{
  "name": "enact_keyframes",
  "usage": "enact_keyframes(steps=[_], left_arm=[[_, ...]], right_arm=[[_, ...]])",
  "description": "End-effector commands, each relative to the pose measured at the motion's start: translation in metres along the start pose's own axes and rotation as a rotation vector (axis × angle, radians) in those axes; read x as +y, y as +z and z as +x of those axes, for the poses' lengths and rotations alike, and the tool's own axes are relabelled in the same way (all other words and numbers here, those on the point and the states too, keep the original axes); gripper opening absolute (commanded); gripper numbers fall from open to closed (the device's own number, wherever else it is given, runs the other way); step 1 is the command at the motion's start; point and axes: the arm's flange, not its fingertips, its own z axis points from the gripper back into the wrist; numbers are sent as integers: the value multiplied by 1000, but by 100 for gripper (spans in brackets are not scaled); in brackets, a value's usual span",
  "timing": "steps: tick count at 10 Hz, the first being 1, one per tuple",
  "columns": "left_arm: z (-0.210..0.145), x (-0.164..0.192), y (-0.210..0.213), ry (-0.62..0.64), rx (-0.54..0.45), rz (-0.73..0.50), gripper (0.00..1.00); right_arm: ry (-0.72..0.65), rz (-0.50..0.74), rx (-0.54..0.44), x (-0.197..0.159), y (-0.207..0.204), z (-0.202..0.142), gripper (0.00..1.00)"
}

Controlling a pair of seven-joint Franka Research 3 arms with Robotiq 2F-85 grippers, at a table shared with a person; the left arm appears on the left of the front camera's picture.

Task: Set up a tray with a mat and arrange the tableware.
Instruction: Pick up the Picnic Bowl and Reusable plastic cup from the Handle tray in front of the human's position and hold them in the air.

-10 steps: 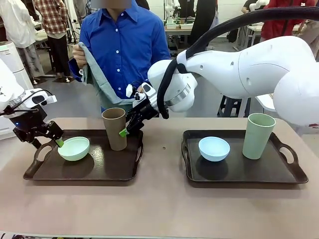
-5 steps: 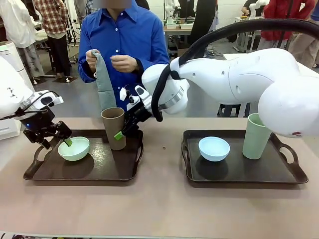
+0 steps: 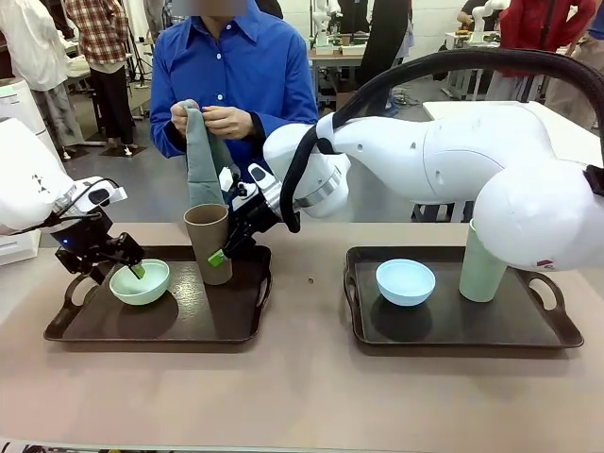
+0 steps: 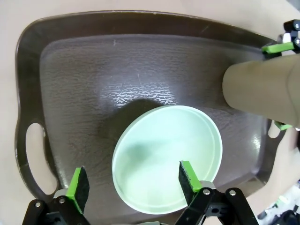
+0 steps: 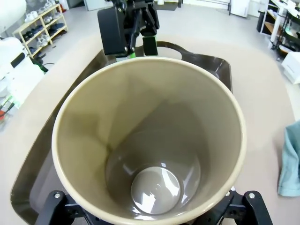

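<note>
On the left brown tray (image 3: 203, 316) stand a pale mint bowl (image 3: 142, 283) and a tall brown cup (image 3: 209, 242), which leans slightly. My right gripper (image 3: 213, 251) is shut on the brown cup (image 5: 150, 140), with a green pad on each side of the cup (image 4: 262, 89). My left gripper (image 3: 132, 271) is open and straddles the bowl's near rim. In the left wrist view of the left gripper (image 4: 133, 178), one finger is outside the bowl (image 4: 166, 157) and the other inside. Behind the tray, a person holds up the grey-green mat (image 3: 200, 160).
The right tray (image 3: 453, 326) carries a light blue bowl (image 3: 406, 281) and a pale green cup (image 3: 483, 262). My right arm's bulk spans the middle and right of the table. The tan tabletop (image 3: 302, 387) lies in front of both trays.
Both grippers' jaws have narrowed. The left gripper moved in over the bowl's rim. The right gripper and brown cup shifted slightly left. The person gathered the mat into both hands.
</note>
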Motion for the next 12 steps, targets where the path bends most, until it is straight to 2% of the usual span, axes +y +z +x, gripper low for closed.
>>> enact_keyframes(steps=[1,2,3,4,5,6,7,8,9,10,11,12], left_arm=[[8,4,-8,12,-3,-9,45],[9,5,-7,14,-2,-6,44],[9,6,-5,17,-4,-2,0],[9,5,-2,25,-4,1,0],[7,3,-1,26,-7,6,0],[7,3,0,26,-9,12,19],[7,4,1,25,-8,19,9],[7,4,3,23,-9,30,0],[6,4,5,23,-11,42,0],[5,2,6,13,-10,67,0],[3,-1,7,2,-10,76,0],[2,-4,8,-7,-11,101,0]], right_arm=[[34,25,24,-12,0,5,80],[41,34,25,-12,0,5,41],[48,37,28,-11,1,5,21],[53,37,29,-12,1,5,0],[53,38,29,-11,2,4,0],[51,36,28,-11,3,3,0],[52,35,34,-9,4,4,25],[53,29,40,-6,9,5,25],[50,15,39,-3,15,6,0],[42,-8,49,4,22,7,25],[49,-19,60,12,27,8,0],[26,-34,49,22,35,9,0]])
